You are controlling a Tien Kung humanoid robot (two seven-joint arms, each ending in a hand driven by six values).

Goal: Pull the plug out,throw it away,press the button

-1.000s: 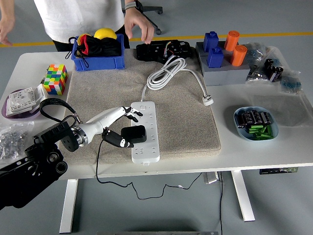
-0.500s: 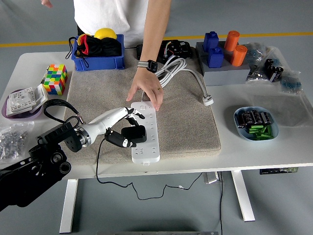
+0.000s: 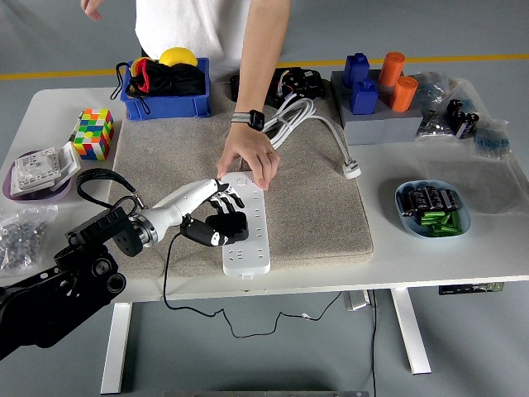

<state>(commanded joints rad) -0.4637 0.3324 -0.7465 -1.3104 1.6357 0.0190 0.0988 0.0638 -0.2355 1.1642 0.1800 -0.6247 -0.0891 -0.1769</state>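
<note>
A white power strip (image 3: pixel 249 234) lies on the beige mat (image 3: pixel 306 198), its white cable (image 3: pixel 285 121) coiled at the back. A black plug adapter (image 3: pixel 228 226) sits in the strip, its thin black cord hanging over the table's front edge. My left hand (image 3: pixel 213 217) is shut on the black plug, thumb below it and fingers over its top. A person's hand (image 3: pixel 247 159) presses down on the strip's far end, just beyond my fingers. My right hand is not in view.
A blue bin (image 3: pixel 164 83) with a yellow ball stands at the back left. A colour cube (image 3: pixel 92 133) and a white switch plate (image 3: pixel 37 169) lie at the left. Blue and orange blocks (image 3: pixel 376 87) stand back right. A bowl of batteries (image 3: pixel 432 208) is at the right.
The person's arm has reached from the back of the table down to the strip's far end and now holds it. My left hand has closed tighter around the black plug.
</note>
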